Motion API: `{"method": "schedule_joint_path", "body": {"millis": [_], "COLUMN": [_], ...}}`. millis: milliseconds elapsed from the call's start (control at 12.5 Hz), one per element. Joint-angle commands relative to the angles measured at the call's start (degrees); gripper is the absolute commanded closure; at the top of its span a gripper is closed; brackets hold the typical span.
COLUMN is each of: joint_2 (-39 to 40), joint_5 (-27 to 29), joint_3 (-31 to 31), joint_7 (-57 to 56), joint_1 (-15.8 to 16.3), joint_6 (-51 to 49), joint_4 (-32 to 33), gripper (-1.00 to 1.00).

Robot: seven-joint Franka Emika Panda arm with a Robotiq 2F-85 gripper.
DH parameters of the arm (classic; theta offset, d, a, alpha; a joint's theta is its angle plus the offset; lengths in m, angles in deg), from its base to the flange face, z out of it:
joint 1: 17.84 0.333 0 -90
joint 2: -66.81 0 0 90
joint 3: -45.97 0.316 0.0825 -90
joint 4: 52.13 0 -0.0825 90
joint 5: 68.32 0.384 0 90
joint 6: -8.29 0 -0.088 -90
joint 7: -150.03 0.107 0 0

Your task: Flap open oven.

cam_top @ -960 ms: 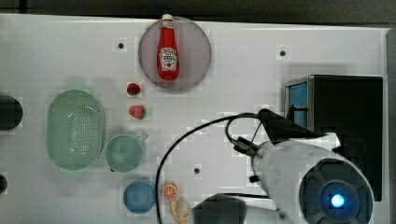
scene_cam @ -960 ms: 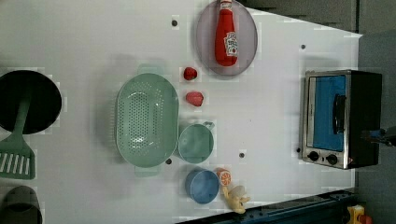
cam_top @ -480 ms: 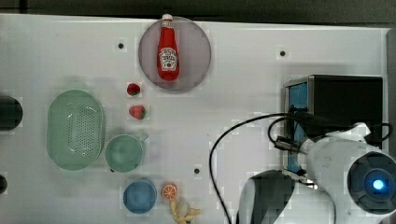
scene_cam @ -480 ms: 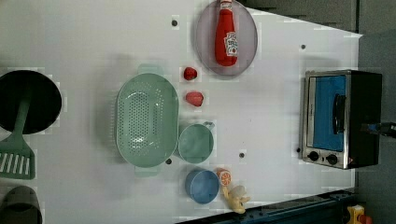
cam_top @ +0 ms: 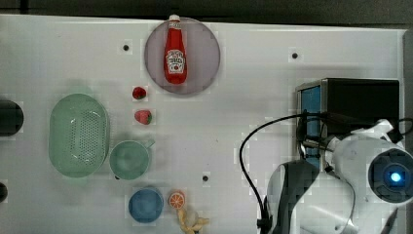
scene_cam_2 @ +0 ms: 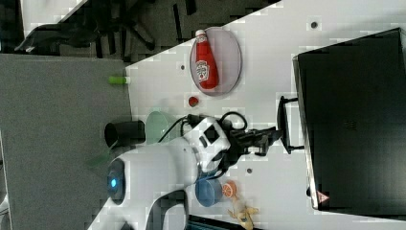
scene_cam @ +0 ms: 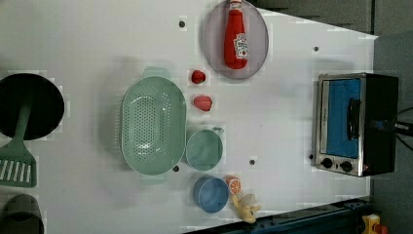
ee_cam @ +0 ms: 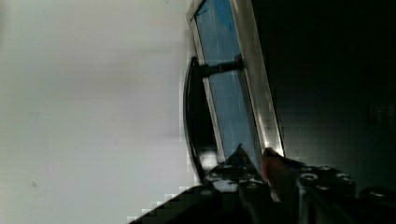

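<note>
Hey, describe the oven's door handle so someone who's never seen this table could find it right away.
Find the oven, the big black-topped box at the left view's right. Its blue glass door faces the table. The handle is the dark bar across that glass, unlike the two round knobs beside the door.

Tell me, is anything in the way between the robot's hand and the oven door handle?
Nothing visible is. In the right view the hand is right at the oven door's bar handle, with no object between them. The ketchup bottle and bowls lie well away.

Bare table [cam_top: 253, 87] fronts the oven [cam_top: 363, 100] door, nothing blocking.
</note>
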Motion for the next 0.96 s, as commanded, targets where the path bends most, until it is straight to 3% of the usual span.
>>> {"method": "schedule_joint_path", "body": {"millis": [80, 480, 960], "joint_2": [3.6, 9.2, 10.6], "joint_5": [0.1, 0.3, 0.0], "joint_3": [-0.1, -0.3, 0.9], "joint_7": [-6.4, -6.4, -5.9], "joint_1": [0.6, 0.6, 1.7], "joint_6": [1.7, 6.3, 6.3], "joint_4": [-0.7, -0.6, -0.4], "gripper": [0.65, 0.65, 0.65]}}
